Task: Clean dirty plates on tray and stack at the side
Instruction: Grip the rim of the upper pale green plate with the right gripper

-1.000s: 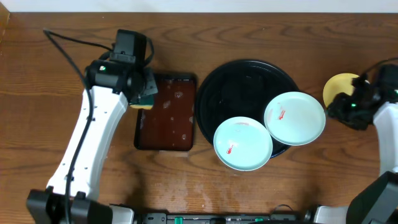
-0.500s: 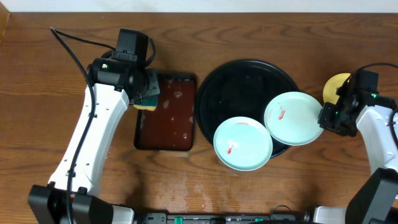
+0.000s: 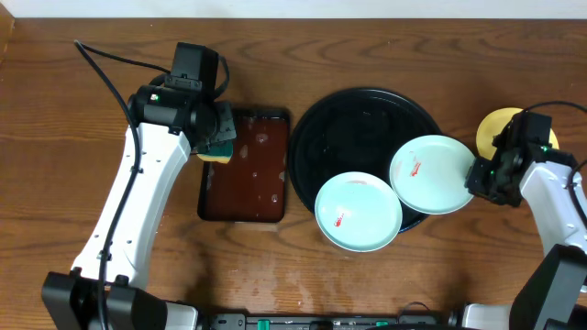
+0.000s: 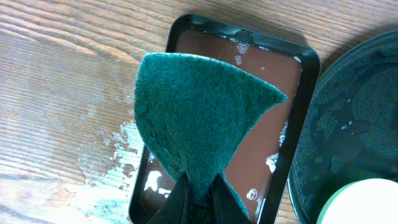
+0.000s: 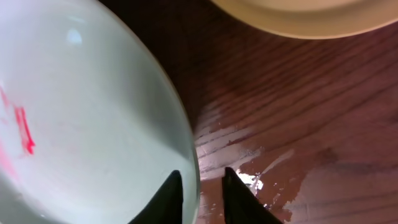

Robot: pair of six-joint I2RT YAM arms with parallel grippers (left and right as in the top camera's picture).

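Our left fingers (image 4: 196,199) pinch a green scouring sponge (image 4: 199,121). Our right fingers (image 5: 199,190) straddle, narrowly parted, the glossy mint-white plate's (image 5: 81,118) rim on the round black tray (image 3: 358,119).

Readable text: none in any view.
Mint-white plates (image 3: 435,173): red smears only, no letters or numbers.
Black tray (image 3: 367,119): unmarked.
Arm housings: no legible label or brand.
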